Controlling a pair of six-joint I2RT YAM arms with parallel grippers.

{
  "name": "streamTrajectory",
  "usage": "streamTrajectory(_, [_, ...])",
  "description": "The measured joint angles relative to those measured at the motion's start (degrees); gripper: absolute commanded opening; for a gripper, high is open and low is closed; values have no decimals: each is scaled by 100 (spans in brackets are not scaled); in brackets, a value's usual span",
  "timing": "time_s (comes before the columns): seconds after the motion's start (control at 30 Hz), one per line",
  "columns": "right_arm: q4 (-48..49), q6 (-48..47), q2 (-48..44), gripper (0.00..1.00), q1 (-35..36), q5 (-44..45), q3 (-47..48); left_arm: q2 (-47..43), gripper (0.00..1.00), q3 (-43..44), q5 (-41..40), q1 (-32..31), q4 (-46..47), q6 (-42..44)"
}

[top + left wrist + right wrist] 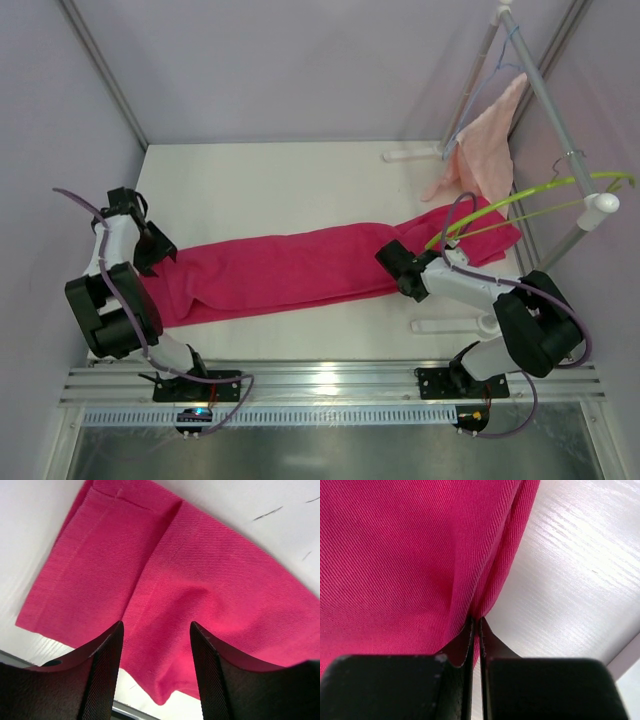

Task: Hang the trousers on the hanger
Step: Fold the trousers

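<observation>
- Two grippers work at the trousers (pixel 290 265). The right gripper (pixel 475 619) has its jaws pressed together on a fold at the cloth's near edge, approx. two-thirds of the way toward the right end, w/ pink fabric bunching up from the tips.
- The left gripper (pixel 156 626) is spread wide over the trousers' left end. We see cloth between the fingers (pixel 102 670) but can't tell if they touch it.
- The trousers lie stretched left to right across the table (pixel 280 180), folded lengthwise. In the left wrist view we see a stitched hem & a seam at the left end.
- The hanger (pixel 540 190) sits above the trousers' right end, hung on the rack (pixel 545 100). Its lower tip dips over the cloth just behind the right gripper.
- The towel (pixel 485 145) is beyond the trousers' right end, draped from the same rack, w/ the light-blue wire hanger (pixel 510 40) above it.
</observation>
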Motion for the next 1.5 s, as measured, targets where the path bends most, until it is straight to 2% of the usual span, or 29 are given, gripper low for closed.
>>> streamTrajectory(0.17, [197,-199,-142,4,0,-2,-140,411,57,-216,199,118,96,9])
streamTrajectory(0.4, [479,-417,-221,4,-2,-4,-323,938,49,-236,98,142,173,7])
streamTrajectory(0.47, [597,-466,-238,4,-11,-7,-407,1099,41,-240,87,144,219,2])
streamTrajectory(0.5, [651,-501,-264,4,-22,-13,-446,1180,30,-254,74,144,262,0])
streamTrajectory(0.57, [748,-575,-350,4,-70,-46,-518,1272,19,-264,153,146,308,-13])
streamTrajectory(0.6, [791,-614,-398,4,-98,-72,-551,1272,5,-264,157,131,319,-4])
streamTrajectory(0.63, [831,-651,-433,4,-125,-92,-577,1272,0,-262,179,125,328,-13])
streamTrajectory(0.77, [1032,-761,-542,4,-236,-192,-708,1322,0,-179,55,107,232,13])
streamTrajectory(1.07, [1322,-885,-542,4,-348,-282,-798,1552,0,459,-807,70,-415,15])
streamTrajectory(1.5, [1561,-997,-544,4,-527,-446,-835,1836,0,1064,-1217,-48,-1137,44])
